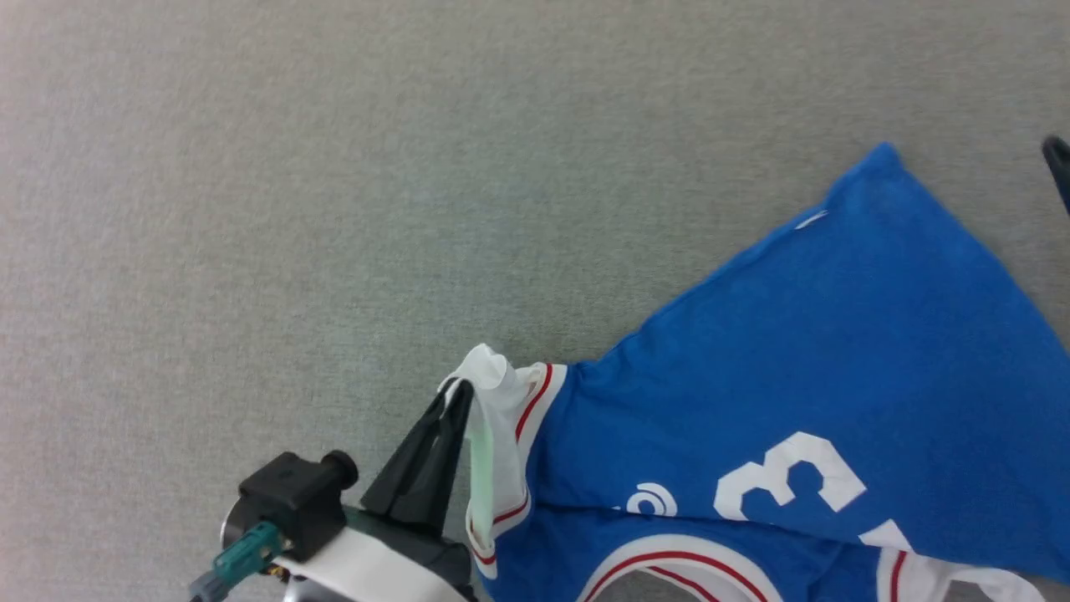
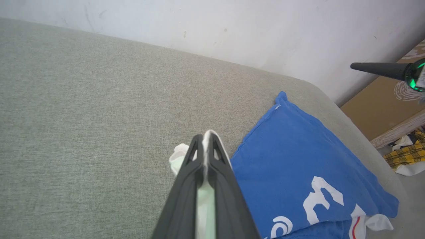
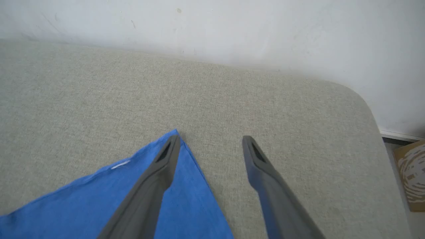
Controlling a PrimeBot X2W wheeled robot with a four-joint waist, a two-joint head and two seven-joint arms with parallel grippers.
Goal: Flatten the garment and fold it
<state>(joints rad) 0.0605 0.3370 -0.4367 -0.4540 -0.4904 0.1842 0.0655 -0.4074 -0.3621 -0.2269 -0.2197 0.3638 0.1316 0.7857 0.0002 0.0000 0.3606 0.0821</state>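
**Item 1, head view.** The garment lies on the grey padded surface and takes up the picture from 3 to 5 o'clock. Its blue body is partly spread, with one corner pointing to 2 o'clock and the white lettering toward 5. You find its white sleeve bunched near 6 o'clock. The left gripper rises from 7 o'clock with its fingers pressed together on that sleeve.

**Item 2, left wrist view.** You see the same pinch along the fingers at 6 o'clock: white cloth is sandwiched between them and a fold pokes out at the tips. The blue body is at 4 o'clock and the print at 5. A white wall runs across 12. A cardboard box and a yellow checked cloth sit at 3 (past the surface's edge).

**Item 3, right wrist view.** The right gripper stands spread wide with nothing between its fingers. The finger toward 7 o'clock lies over the garment's blue corner; you cannot tell whether it touches. The finger toward 5 is over bare grey surface.
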